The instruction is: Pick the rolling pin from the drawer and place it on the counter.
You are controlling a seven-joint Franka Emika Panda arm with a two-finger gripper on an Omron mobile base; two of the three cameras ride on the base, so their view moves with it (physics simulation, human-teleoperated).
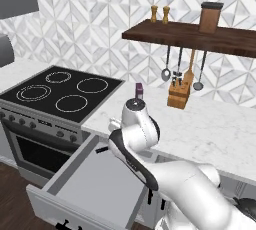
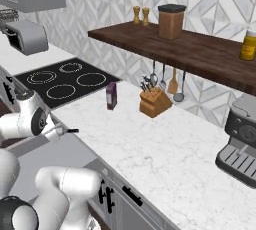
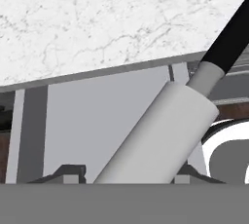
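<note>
While the drawer [image 1: 95, 184] hangs pulled out below the table [image 1: 210, 129], its grey floor shows bare across the left base view, with low walls on the left and near sides and the front panel nearest the camera. The white arm bends down over the drawer's right side, so the open room sits mostly to the left of the arm. Left of the drawer is the oven, with the black cooktop [image 1: 65, 91] above it. The table's thick pale edge runs right along the far side of the drawer, and the marble beyond it is wide open near that edge; a small purple box [image 2: 111, 95] and a knife block [image 2: 154, 102] stand further back toward the wall, under the wooden shelf [image 2: 190, 49].

In the hand view the rolling pin [image 3: 160, 138] sits right between the claw [image 3: 129, 173] tips, pretty much pinched by them as far as I can tell, since the grey body runs at a slant between the two dark fingertips [image 3: 70, 172]. Its long axis slants from the bottom middle up to the upper right of that view, with the thin dark handle [image 3: 228, 35] sticking out past the table edge line. The pin seems lifted over the drawer floor, above the table's edge.
</note>
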